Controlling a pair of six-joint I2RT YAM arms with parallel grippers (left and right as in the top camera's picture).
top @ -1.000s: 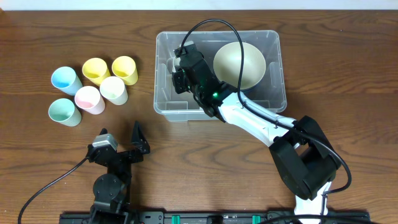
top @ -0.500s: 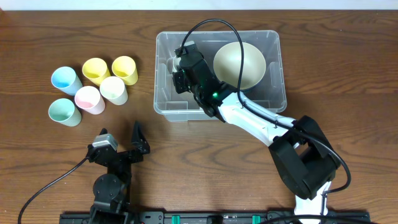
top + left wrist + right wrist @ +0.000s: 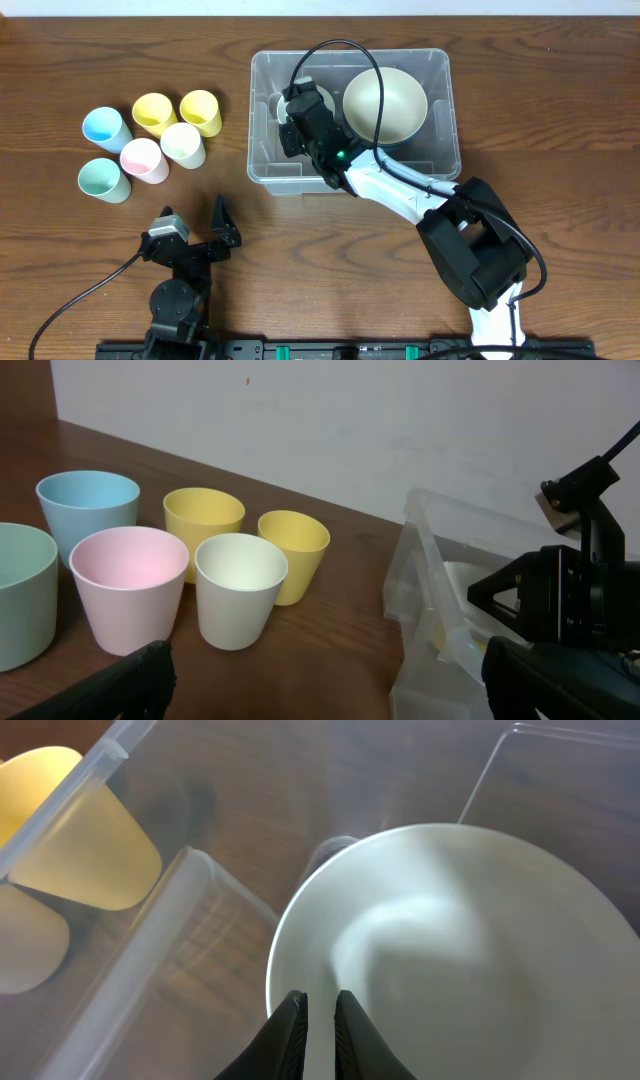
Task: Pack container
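The container sits mid-table toward the back, with a cream bowl in its right half. Not much changed in the last second. The right gripper sank a touch lower inside the left half, still pinching the rim of a white bowl. My guess is it's settling that bowl in and hasn't let go yet. The left gripper is parked near the front edge, spread wide. The cups are still waiting off to the left.
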